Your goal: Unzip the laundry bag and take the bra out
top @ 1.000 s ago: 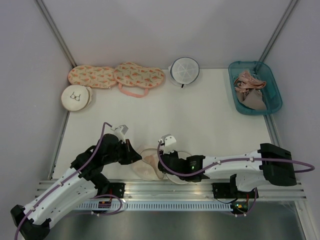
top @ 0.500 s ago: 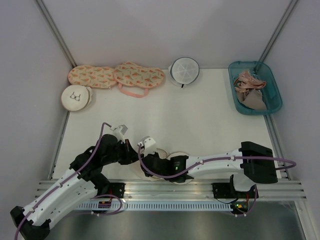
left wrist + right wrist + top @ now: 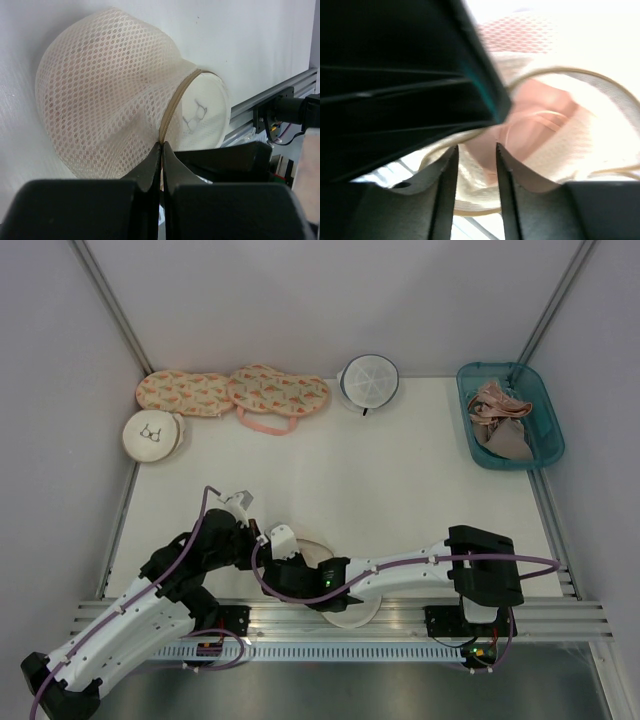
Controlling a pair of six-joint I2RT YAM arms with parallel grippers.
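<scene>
Top external view: the cream laundry bag (image 3: 350,617) lies at the 6 o'clock edge of the table (image 3: 330,470), largely covered by the right arm, and both arms meet at its 9 o'clock side. Left wrist camera: the left gripper (image 3: 162,146) is pinched tight on the bag's tan rim, with the mesh dome bulging toward 10 o'clock and the bra-outline face turned to 3 o'clock. Right wrist camera: the right gripper (image 3: 472,165) holds its fingers narrowly apart at the bag's mouth, where the pale pink bra (image 3: 540,105) shows inside; whether they grip any fabric cannot be told.
</scene>
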